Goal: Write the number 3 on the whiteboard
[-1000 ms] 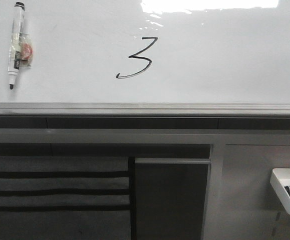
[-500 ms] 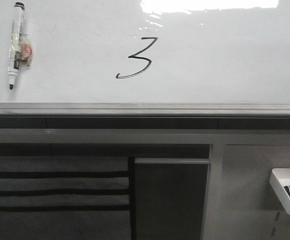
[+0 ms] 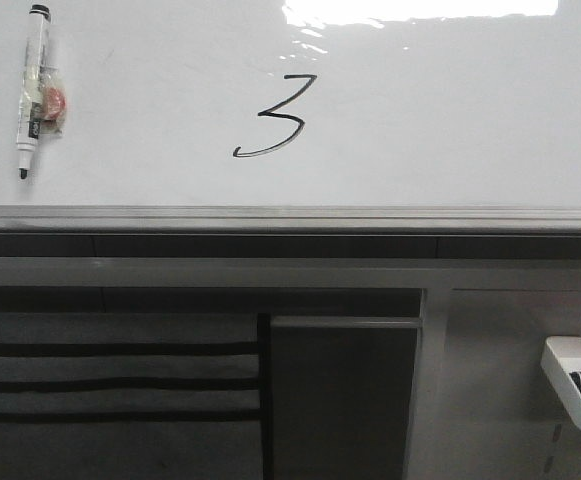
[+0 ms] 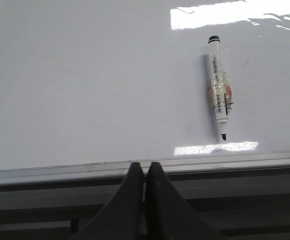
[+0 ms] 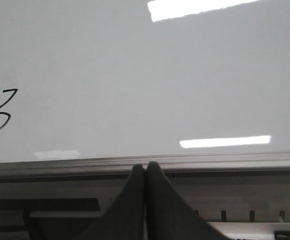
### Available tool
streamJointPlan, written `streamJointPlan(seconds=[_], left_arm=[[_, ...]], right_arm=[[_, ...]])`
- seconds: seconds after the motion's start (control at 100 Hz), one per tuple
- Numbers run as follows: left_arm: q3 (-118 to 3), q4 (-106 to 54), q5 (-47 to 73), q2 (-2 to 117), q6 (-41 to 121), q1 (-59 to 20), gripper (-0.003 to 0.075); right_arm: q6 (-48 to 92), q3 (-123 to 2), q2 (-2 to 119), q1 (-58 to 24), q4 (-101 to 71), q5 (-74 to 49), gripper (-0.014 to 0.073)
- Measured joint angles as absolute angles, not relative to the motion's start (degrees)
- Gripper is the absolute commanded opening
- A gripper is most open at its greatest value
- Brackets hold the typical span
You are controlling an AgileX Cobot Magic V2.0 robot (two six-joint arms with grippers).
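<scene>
A black hand-drawn number 3 (image 3: 275, 115) stands on the glossy whiteboard (image 3: 450, 120), a little left of its middle; part of the number 3 (image 5: 1, 116) also shows in the right wrist view. A white marker (image 3: 32, 90) with its black tip bare lies on the board at the far left; the same marker (image 4: 218, 94) appears in the left wrist view. My left gripper (image 4: 145, 166) is shut and empty, back over the grey edge rail (image 4: 224, 162). My right gripper (image 5: 145, 166) is shut and empty too, off the board. Neither arm shows in the front view.
Below the rail (image 3: 290, 217) sits a grey panel with dark slots (image 3: 110, 380) and a darker panel (image 3: 342, 395). A white bin (image 3: 578, 380) holding markers hangs at the lower right.
</scene>
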State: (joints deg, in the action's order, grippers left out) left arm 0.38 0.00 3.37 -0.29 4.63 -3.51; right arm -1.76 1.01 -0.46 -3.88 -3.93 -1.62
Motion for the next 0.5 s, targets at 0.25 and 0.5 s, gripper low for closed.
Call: streamJointPlan(seconds=[0.25,0.5], left_arm=[[0.38,0.0,3.37,-0.29,4.63,-3.51,-0.0018],[0.38,0.0,3.37,-0.29,4.63,-3.51,-0.0018]], right_arm=[[-10.36,1.01,-0.46,-3.88,2.74,0.85,-0.0074],[-12.97,1.01,-0.46,-3.88,5.33,0.84,-0.0074]])
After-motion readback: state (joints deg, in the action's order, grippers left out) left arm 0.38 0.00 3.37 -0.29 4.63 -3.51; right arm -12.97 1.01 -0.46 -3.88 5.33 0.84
